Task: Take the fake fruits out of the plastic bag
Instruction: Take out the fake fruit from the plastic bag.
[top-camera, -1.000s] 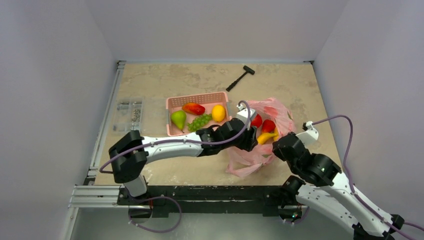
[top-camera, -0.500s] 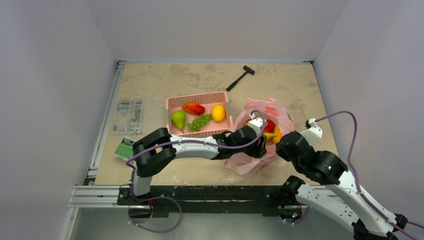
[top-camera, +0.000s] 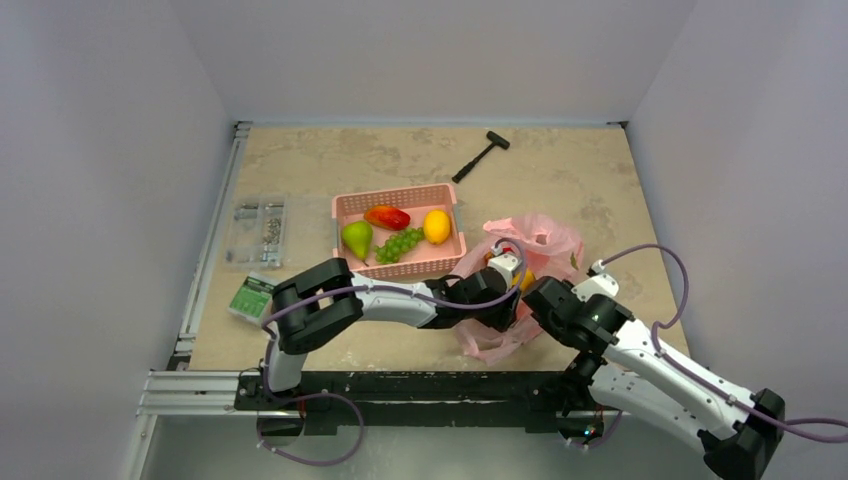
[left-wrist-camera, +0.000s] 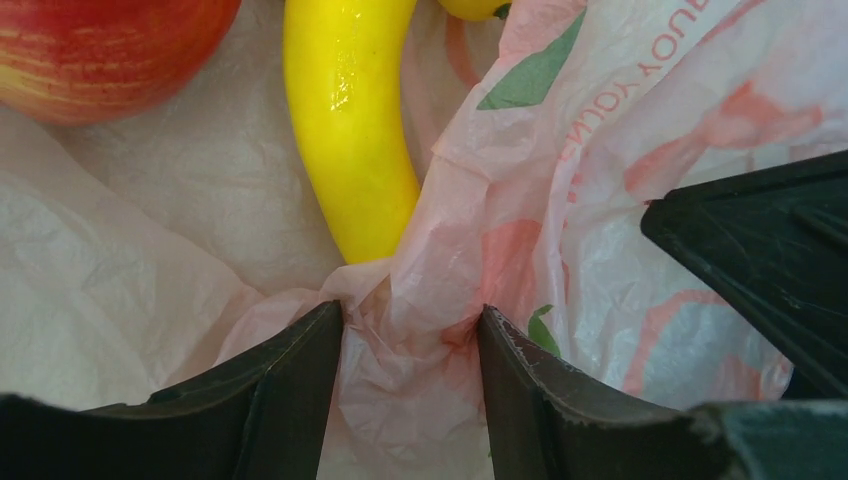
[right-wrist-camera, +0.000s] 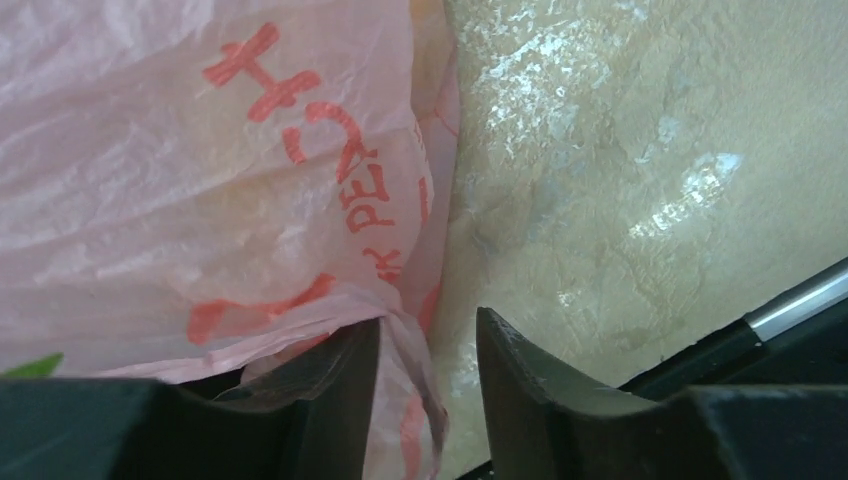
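Between the fingers of my left gripper (left-wrist-camera: 410, 318): one bunched fold of plastic bag (left-wrist-camera: 620, 150), not yet pinched. Just beyond the fingertips, inside: banana (left-wrist-camera: 350, 120), apple (left-wrist-camera: 100, 40). Right gripper (right-wrist-camera: 428, 335): jaws partly apart, bag film resting against one finger, not clamped.

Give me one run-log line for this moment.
left end effector: part open around plastic bag | right end effector: open at plastic bag edge | banana, apple: inside plastic bag
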